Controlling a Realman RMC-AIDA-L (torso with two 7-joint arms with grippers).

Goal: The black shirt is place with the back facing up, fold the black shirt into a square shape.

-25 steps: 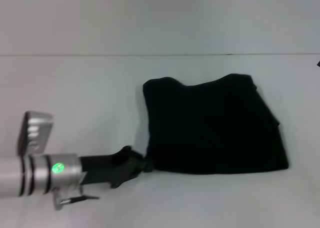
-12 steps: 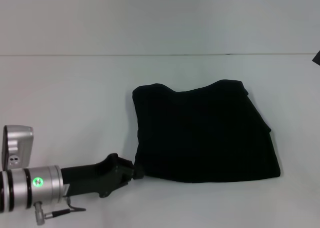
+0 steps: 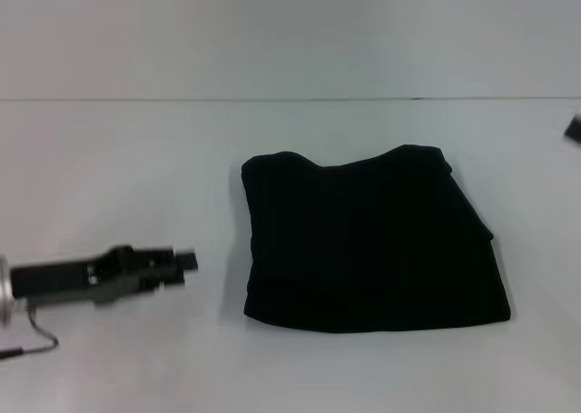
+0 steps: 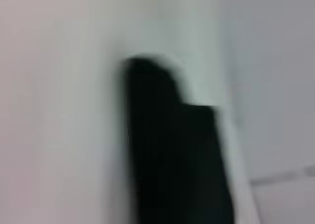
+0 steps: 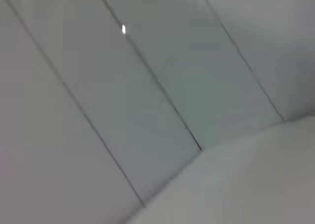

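Note:
The black shirt (image 3: 368,240) lies folded into a rough square on the white table (image 3: 136,177), right of centre in the head view. Its far edge is wavy and its near edge is straight. My left gripper (image 3: 186,260) hovers low over the table to the left of the shirt, a short gap from its near left corner, holding nothing. The left wrist view shows the black shirt (image 4: 172,150) as a dark blurred patch. Only a dark tip of my right gripper (image 3: 574,129) shows at the far right edge, well away from the shirt.
The table's far edge (image 3: 290,98) meets a pale wall. The right wrist view shows only wall panels (image 5: 147,96) and a piece of the table.
My left gripper held the shirt's near left corner and dragged the shirt a little to the left. It has since let go and drawn back to the left. The shirt now lies still.

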